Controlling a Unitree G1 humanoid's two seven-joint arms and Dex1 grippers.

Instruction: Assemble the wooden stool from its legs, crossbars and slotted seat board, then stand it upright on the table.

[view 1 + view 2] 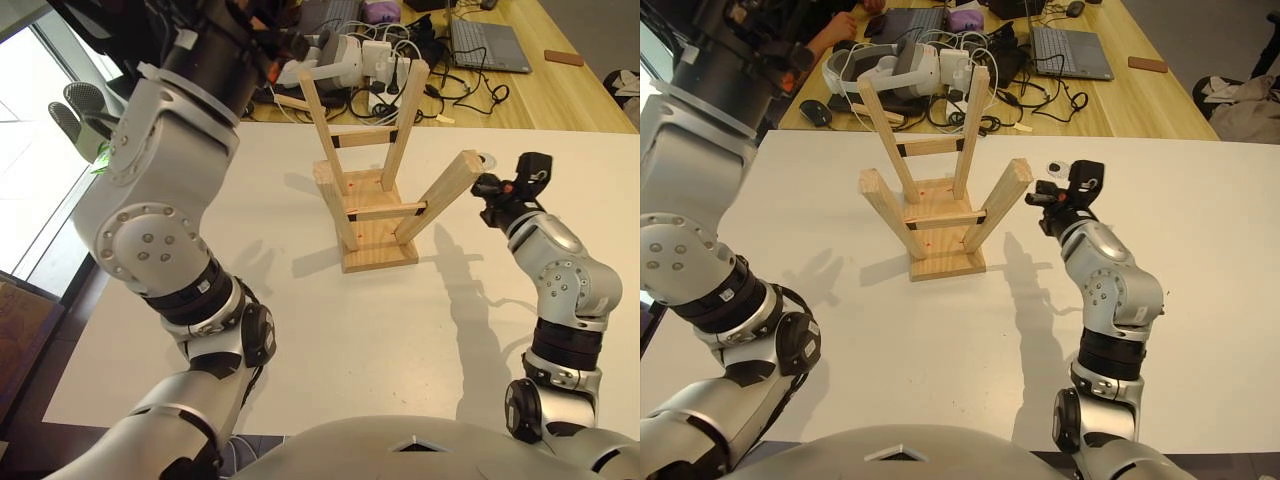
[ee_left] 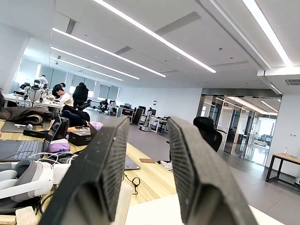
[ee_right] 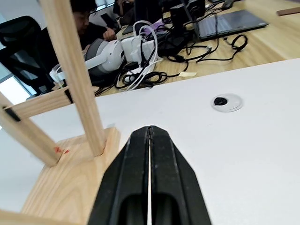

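- Starting from the right hand (image 1: pixel 495 188): fingers pressed together, pinching nothing, low over the right side of the bench (image 1: pixel 400 340).
- The stool (image 1: pixel 368 205) sits just left of it, inverted, with the seat board (image 1: pixel 385 250) flat on the bench and four legs pointing up.
- The nearest leg (image 1: pixel 440 195) leans right, towards the hand. Its free top end is just beside the fingers; I can't tell whether they touch.
- Right wrist view: the closed fingertips (image 3: pixel 140 150) aim straight ahead over the open bench, with the seat board off to the lower left.
- The near crossbar (image 1: pixel 385 212) runs left-right between the near legs, and the far crossbar (image 1: pixel 360 135) bridges the two far legs.
- Left hand (image 2: pixel 147 124): fingers spread, empty, raised well above the bench and aimed at the room beyond, well apart from the stool.
- My read: assembly looks complete, and what remains is flipping it onto its legs.
- The right hand is clearly the nearer one. The leg's long axis runs up and right from the board, so the hand must spread first, then close across the leg's width.
- The flip probably needs the left hand brought down onto the far-left legs.
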